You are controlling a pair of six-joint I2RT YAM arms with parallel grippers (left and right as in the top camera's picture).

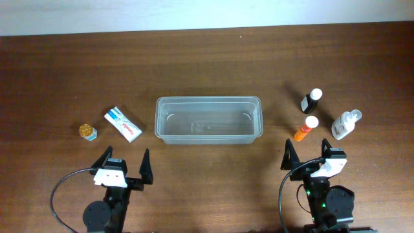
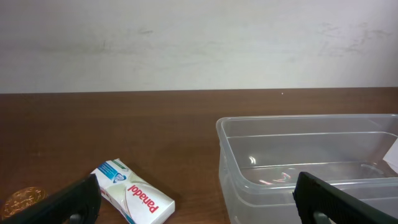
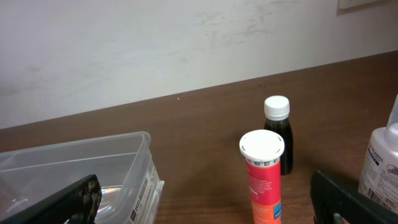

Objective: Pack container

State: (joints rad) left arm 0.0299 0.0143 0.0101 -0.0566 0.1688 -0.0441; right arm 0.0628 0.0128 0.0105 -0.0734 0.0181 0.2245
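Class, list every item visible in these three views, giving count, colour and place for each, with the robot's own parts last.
container: 1, clear, table centre, empty
medicine box: 1, white with blue-green, left of the container
small jar: 1, gold lid, left of the box
dark bottle: 1, dark, white cap, right of the container
orange tube: 1, orange, white cap, upright, nearer the robot than the dark bottle
pale bottle: 1, translucent white, far right
table: 1, dark brown
wall: 1, off-white, behind
left gripper: 1, black, open
right gripper: 1, black, open
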